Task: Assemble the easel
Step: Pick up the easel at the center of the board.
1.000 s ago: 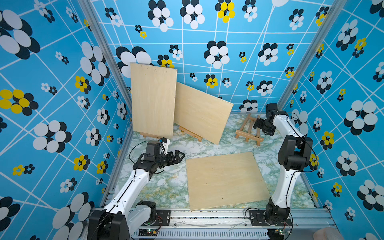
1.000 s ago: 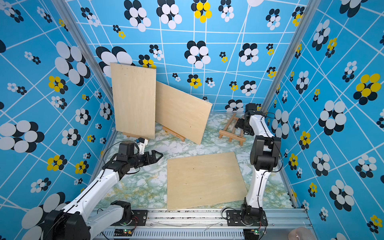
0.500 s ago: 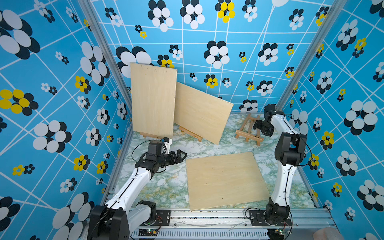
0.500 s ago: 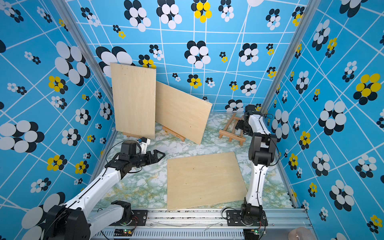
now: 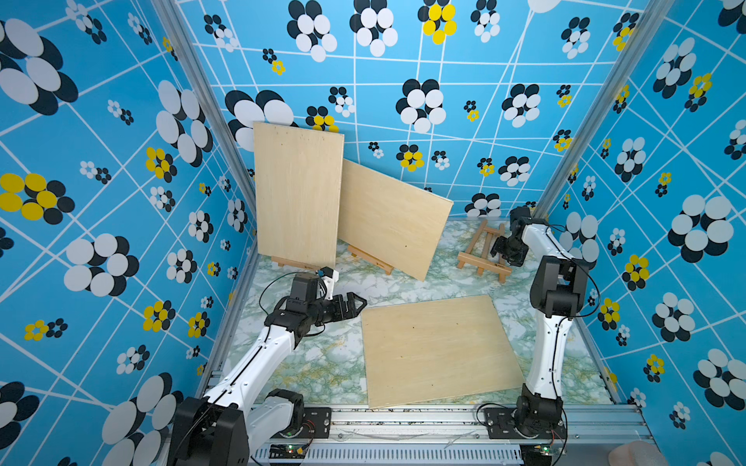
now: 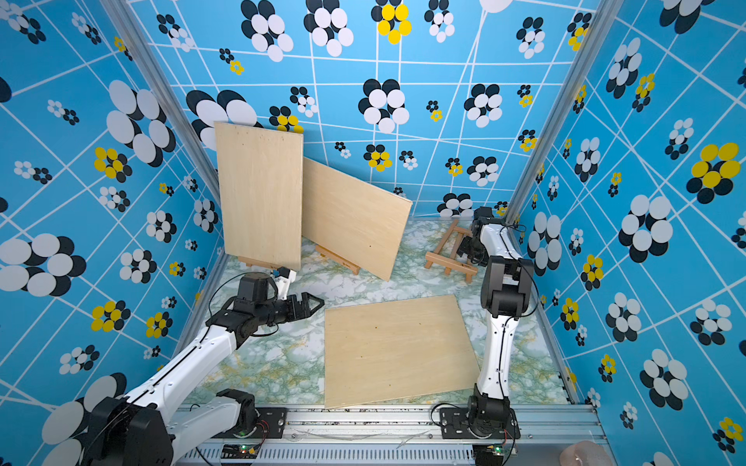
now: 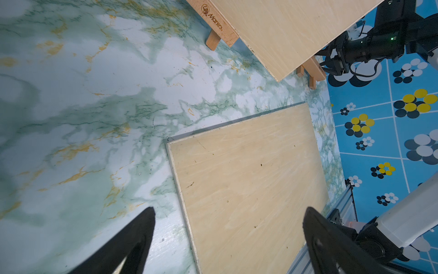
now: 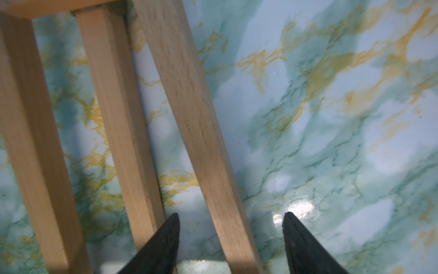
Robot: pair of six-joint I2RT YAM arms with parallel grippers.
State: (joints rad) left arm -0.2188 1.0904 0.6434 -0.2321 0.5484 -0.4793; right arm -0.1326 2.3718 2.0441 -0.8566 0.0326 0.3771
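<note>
Nearest the camera, a silver aluminium rail (image 5: pixel 403 419) is seen running along the front edge. Just beyond it, a pale rectangular plywood board (image 5: pixel 436 347) (image 6: pixel 395 347) is laid flat on the green-and-white marbled tabletop (image 5: pixel 319 363), slightly skewed to the rail. The left gripper (image 5: pixel 360 305) (image 6: pixel 319 304) is held low over the bare marble just beside the board's far left corner, apart from it. Its black fingers are spread wide with nothing between them, as is confirmed in the left wrist view, where the board (image 7: pixel 248 185) is seen below the left gripper (image 7: pixel 230 208). Farther back on the left, a tall rectangular plywood panel (image 5: pixel 298 193) is stood upright on a small wooden stand (image 5: pixel 290 264). A wider plywood panel (image 5: pixel 391 218) is propped beside it, tilted, on a second small wooden stand (image 5: pixel 371 258), with its near edge overlapped by the tall one. In the far right corner, the task's small bare beech-wood easel (image 5: pixel 474 262) (image 6: pixel 444 267) rests on the marble, near the blue flower-patterned wall (image 5: pixel 484 80). The right gripper (image 5: pixel 494 248) (image 6: pixel 460 248) is placed at it from the right. In the right wrist view, one slanted leg of the easel (image 8: pixel 196 118) is seen passing between the parted fingers of the right gripper (image 8: pixel 231 213), with a gap left on either side, so the leg is straddled but not clamped.
</note>
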